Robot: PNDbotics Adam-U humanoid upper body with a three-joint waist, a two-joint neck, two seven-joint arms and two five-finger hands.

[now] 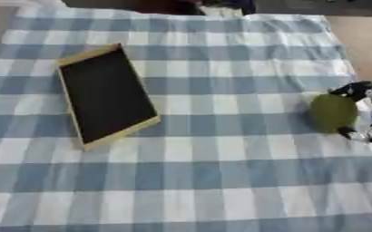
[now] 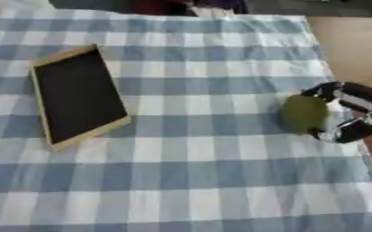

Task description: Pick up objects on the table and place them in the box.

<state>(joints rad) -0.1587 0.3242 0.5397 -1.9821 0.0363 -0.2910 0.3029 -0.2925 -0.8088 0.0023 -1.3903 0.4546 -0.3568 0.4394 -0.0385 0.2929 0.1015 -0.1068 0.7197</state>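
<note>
Checked cloth [image 1: 221, 181], rounded olive-green object [image 2: 304, 113]

Checked woven cloth [image 1: 221, 181], matt; wood-rimmed box [image 1: 106, 97], dull black inside; green fruit [image 2: 304, 113], smooth matt skin

Before me a blue-and-white checked cotton tablecloth [image 1: 205, 181] covers the table. Right of the cloth, a strip of bare tan surface [image 2: 352, 45] shows. Beyond the cloth's far edge it is mostly dark.
</note>
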